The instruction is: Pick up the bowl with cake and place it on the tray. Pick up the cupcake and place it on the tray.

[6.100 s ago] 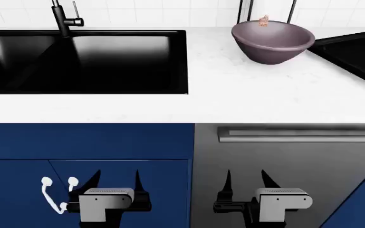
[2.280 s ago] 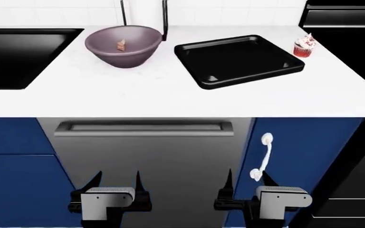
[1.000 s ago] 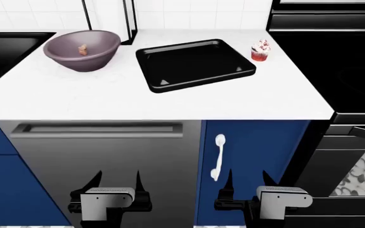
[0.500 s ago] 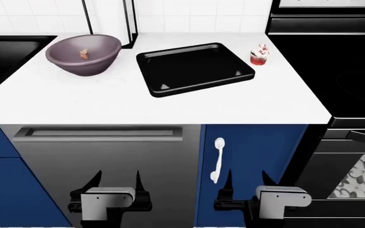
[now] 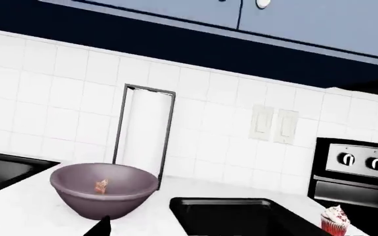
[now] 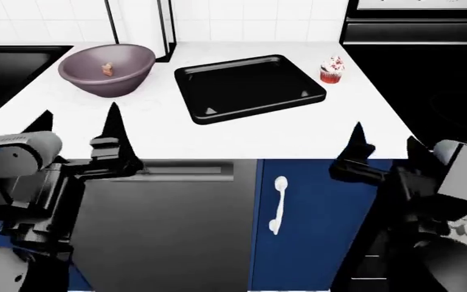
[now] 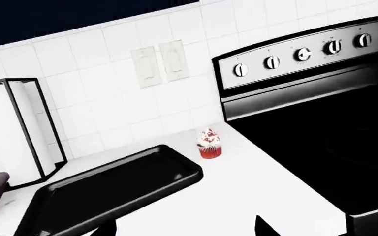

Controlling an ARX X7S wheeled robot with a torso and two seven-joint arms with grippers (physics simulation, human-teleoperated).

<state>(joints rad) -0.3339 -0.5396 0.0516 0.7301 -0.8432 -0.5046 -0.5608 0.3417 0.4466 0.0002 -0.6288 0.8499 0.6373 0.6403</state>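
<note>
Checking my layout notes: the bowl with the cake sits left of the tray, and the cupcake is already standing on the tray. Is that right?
Not quite. The bowl with the cake does sit left of the tray, but the cupcake stands on the white counter beside the tray, towards the stove, not on it. The head view shows this.

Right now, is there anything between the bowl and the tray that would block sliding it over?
Nothing visible does. The bowl sits beside the tray with only bare white counter between them; the cupcake stands on the tray's far side.
</note>
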